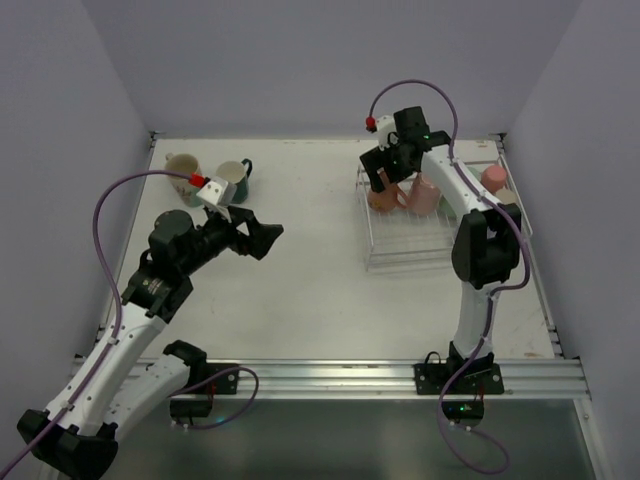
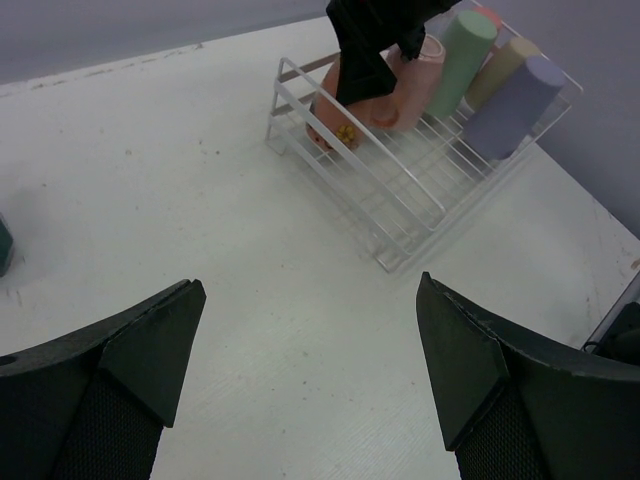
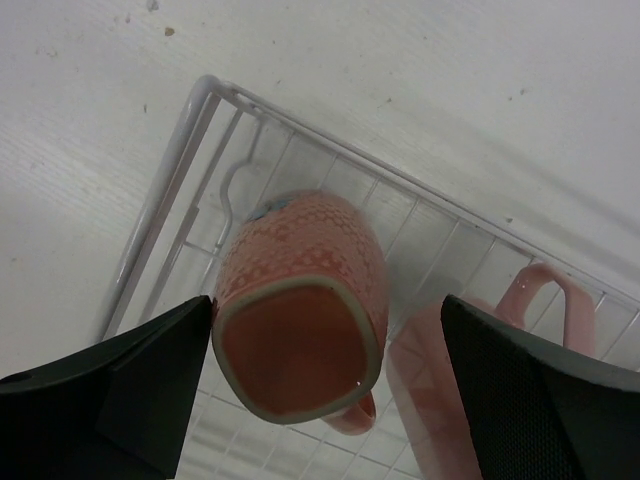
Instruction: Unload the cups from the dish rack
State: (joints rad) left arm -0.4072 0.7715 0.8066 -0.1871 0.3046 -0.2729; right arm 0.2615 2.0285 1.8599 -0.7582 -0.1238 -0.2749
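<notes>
The right hand point(image 3: 325, 385), spread wide, straddles the salmon mug point(image 3: 300, 290) tilted in the dish rack's point(image 3: 170, 175) corner — closing off-centre on that slanted rim could let it slip and knock the pink mug point(image 3: 440, 400) just beside.

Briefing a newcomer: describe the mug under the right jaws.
Find the clear wire dish rack on the right of the white table. Its far left corner holds a salmon ceramic mug, deeper orange than the neighbouring pale pink mug, with latticed walls.
</notes>
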